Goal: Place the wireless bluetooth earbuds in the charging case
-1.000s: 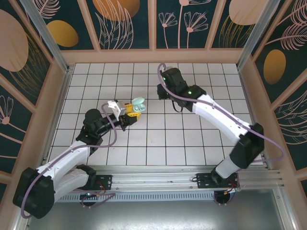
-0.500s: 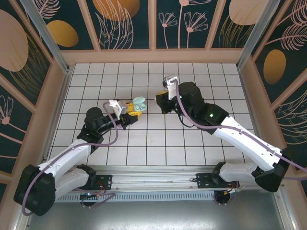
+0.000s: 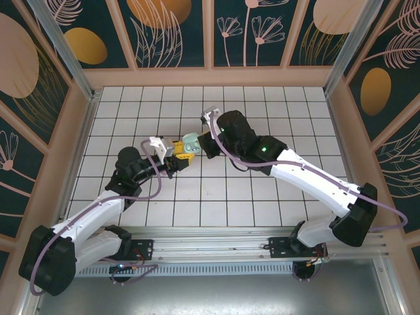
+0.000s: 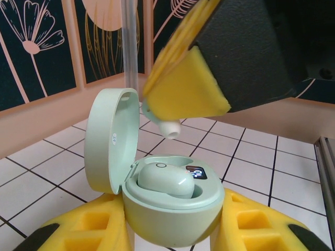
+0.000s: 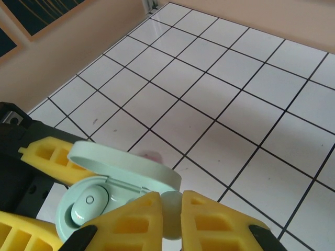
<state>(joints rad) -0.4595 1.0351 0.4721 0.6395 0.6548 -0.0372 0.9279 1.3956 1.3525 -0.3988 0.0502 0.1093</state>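
Earbuds (image 4: 166, 180), two: one in the single case (image 4: 172, 217) tight between left fingers (image 4: 89, 230), one tight between right fingers (image 5: 131, 217).

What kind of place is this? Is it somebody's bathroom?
Most likely a robot practice booth, not a bathroom. A left arm and right arm sit bolted at a metal rail, beside a white tiled tabletop boxed in by flower-painted wall panels.
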